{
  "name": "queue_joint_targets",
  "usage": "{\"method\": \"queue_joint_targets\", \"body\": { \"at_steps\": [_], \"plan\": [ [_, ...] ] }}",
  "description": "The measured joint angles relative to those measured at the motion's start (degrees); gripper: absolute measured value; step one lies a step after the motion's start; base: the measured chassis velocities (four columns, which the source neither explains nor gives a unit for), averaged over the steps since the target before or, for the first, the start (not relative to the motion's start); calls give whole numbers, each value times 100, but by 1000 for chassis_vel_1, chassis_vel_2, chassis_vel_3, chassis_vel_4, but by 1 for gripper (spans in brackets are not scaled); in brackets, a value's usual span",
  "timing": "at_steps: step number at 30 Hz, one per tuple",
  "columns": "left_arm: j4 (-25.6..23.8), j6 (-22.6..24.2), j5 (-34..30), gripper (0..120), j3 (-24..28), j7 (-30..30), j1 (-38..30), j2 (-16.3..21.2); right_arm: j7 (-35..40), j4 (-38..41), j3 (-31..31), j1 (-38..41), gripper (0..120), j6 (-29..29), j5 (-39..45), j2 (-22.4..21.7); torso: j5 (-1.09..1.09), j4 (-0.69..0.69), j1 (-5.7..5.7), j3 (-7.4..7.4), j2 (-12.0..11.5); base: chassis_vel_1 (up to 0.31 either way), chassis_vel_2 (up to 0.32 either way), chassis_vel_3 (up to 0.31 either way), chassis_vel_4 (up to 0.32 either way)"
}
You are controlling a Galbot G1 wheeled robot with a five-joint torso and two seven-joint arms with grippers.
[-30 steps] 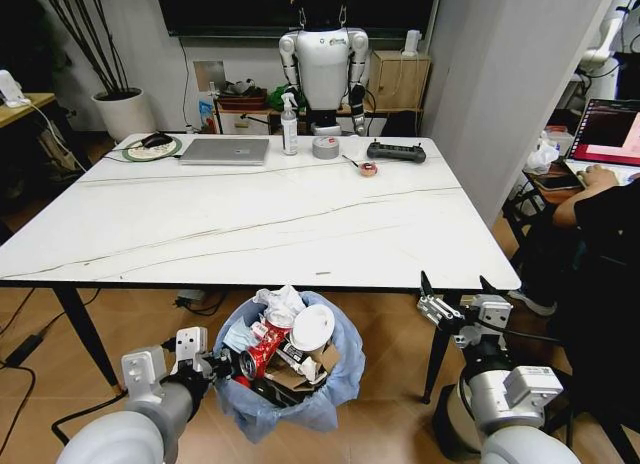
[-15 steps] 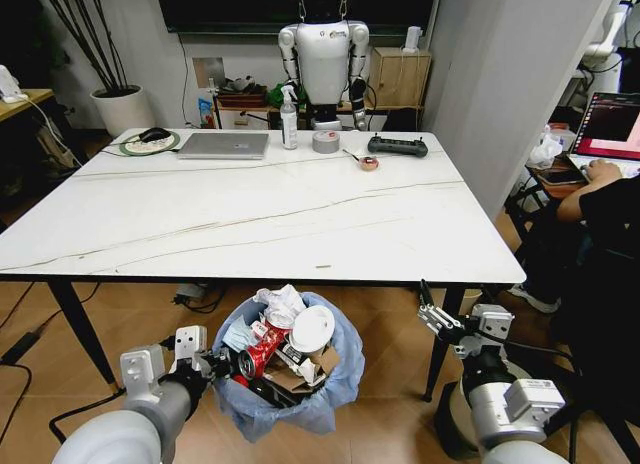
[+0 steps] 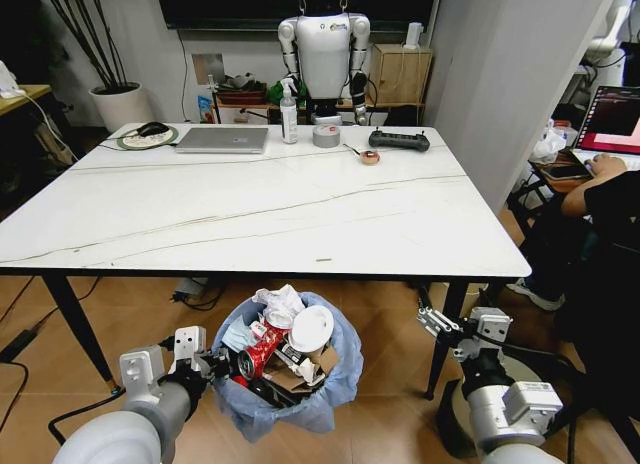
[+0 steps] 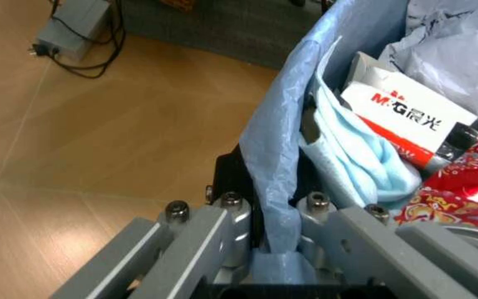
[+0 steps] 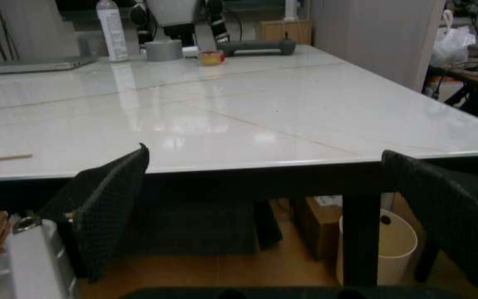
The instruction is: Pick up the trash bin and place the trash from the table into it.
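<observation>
The trash bin (image 3: 290,369) hangs below the near edge of the table (image 3: 250,209), its blue bag rim pinched between the jaws of the left gripper (image 3: 205,364) — the left wrist view shows the metal fingers (image 4: 214,230) closed on the folded plastic (image 4: 276,187), with the bin's load just beyond them. Inside lie the trash (image 3: 280,339) items: a white paper cup (image 3: 312,327), a crushed red drink can (image 3: 258,352), crumpled tissue (image 3: 280,302), a brown cardboard piece (image 3: 305,369), a pale-blue mask (image 4: 363,162) and a red-and-white packet (image 4: 405,115). Against the earlier frames the bin and both arms sit much the same, while the table has slid slightly higher in the head view and the right gripper (image 3: 455,329) has dropped a little — the camera seems to have shifted, so the robot is probably lowering or leaning forward. The right gripper's jaws stand wide apart, empty, with the table edge ahead of them. Only a small stick-like scrap (image 3: 323,260) remains near that edge, so the clearing looks almost done. A laptop (image 3: 222,139), spray bottle (image 3: 289,119) and tape roll (image 3: 326,135) sit at the far side.
</observation>
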Motion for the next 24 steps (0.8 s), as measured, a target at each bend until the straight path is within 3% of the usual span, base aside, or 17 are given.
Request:
{"method": "queue_joint_targets", "body": {
  "at_steps": [24],
  "plan": [
    [101, 0, 154, 2, -71, 69, 68, -241, 12, -161, -82, 41, 100, 36, -23, 67, 0, 0, -234, -329, -565, 0, 0, 0, 0]
  ]
}}
